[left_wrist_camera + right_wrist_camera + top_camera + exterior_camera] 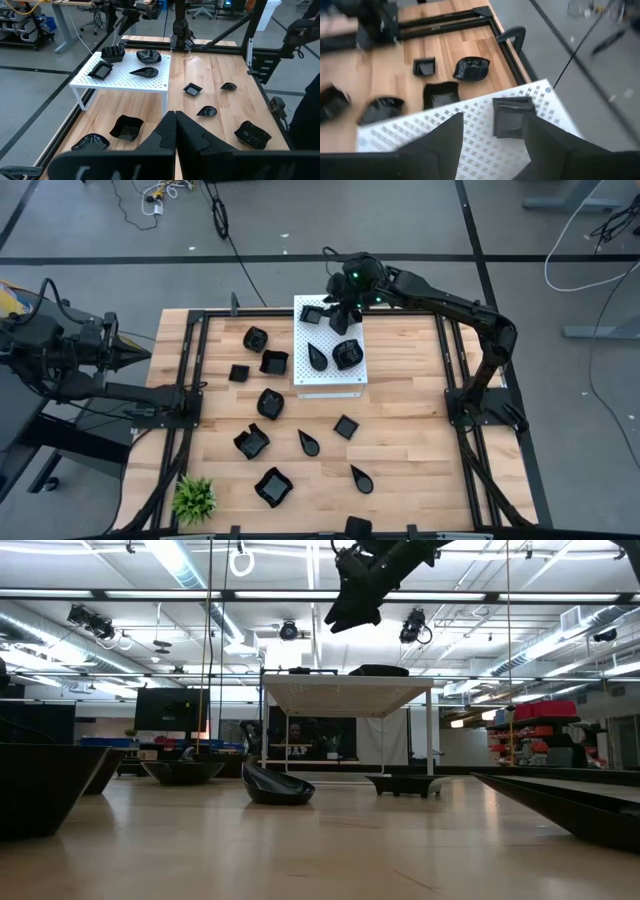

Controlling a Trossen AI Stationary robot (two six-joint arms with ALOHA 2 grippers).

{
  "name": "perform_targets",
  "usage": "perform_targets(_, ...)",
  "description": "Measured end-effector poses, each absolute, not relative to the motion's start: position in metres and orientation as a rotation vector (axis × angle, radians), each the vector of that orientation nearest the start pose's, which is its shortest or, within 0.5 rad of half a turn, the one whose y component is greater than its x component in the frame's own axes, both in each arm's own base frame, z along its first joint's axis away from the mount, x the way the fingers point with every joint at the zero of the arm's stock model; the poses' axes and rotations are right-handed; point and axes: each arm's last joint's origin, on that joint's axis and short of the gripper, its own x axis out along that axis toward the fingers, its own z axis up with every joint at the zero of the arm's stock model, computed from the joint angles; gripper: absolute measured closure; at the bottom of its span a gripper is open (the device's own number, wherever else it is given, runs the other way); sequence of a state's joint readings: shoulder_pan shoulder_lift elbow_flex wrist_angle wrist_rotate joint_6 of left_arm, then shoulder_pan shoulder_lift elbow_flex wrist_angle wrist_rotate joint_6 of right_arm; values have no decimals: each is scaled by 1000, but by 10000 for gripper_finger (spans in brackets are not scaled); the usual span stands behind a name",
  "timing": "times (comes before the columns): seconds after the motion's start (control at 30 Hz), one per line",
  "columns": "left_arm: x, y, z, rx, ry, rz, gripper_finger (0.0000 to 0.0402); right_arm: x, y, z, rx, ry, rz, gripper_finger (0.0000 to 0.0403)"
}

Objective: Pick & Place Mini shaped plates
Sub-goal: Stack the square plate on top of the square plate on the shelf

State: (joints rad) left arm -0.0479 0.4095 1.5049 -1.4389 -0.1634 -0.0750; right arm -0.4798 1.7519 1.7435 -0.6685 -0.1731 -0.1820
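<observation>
Fingers of the right gripper (342, 308) are being held spread, empty, above the white board (330, 384), probably for release clearance.

No legible text, label, brand, number or sign is found in any view. Signs or screens are seen in the room behind the table in the low view, but nothing on them can be read.
</observation>
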Motion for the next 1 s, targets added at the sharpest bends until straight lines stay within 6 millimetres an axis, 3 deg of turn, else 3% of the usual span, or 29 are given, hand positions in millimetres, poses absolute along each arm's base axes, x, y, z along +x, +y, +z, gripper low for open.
perform_targets(0.23, -72, 8, 421, -38, 337, 127, 399, 347, -179, 358, -428, 720, -70, 199)
perform_targets(0.47, -73, 8, 421, -38, 337, 127, 399, 358, -184, 339, -822, 778, 111, 199)
perform_targets(0.73, -72, 8, 421, -38, 337, 127, 399, 370, -191, 312, -1045, 845, 261, 199)
perform_targets(1.0, -73, 8, 421, -38, 337, 127, 399, 380, -199, 288, -1072, 947, 256, 199)
